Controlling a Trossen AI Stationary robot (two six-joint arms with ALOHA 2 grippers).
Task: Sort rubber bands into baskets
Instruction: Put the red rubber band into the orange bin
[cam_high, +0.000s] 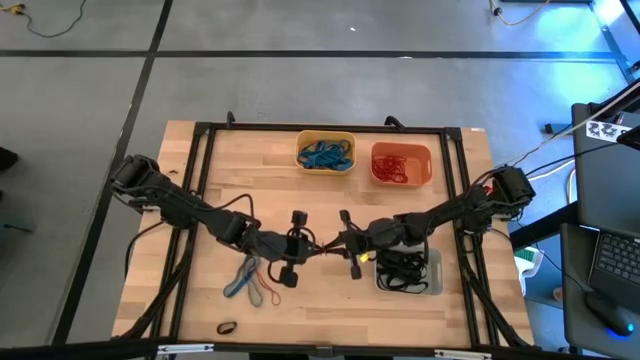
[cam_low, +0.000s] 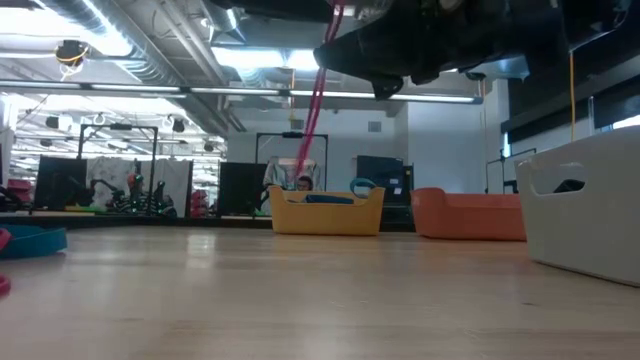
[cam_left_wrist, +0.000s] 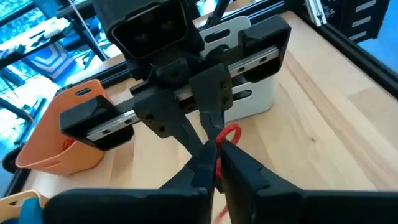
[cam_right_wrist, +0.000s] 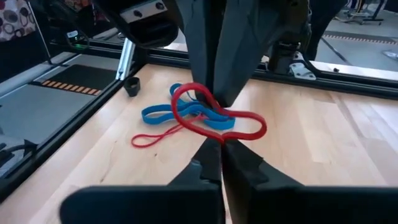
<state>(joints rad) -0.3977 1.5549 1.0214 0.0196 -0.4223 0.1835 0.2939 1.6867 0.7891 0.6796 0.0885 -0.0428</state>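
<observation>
My left gripper and my right gripper meet tip to tip above the table's middle, both shut on one red rubber band. The band also shows in the low view, hanging down from the grippers. The yellow basket with blue bands and the orange basket with red bands stand at the far edge. The pale grey basket with black bands stands under my right arm. Loose blue and red bands lie on the table near my left gripper, and a black one lies by the near edge. My left gripper pinches a strand of the red band between its two shut fingertips, coming level from the table's left. The band is clear of the table. My right gripper pinches the red band's loop at its edge between its two shut fingertips, coming level from the table's right. The loop stands out crumpled and slack beside the fingers, clear of the table.
A black frame runs round the table top. Bare wood lies between the grippers and the two far baskets. A laptop stands beyond the table's right edge.
</observation>
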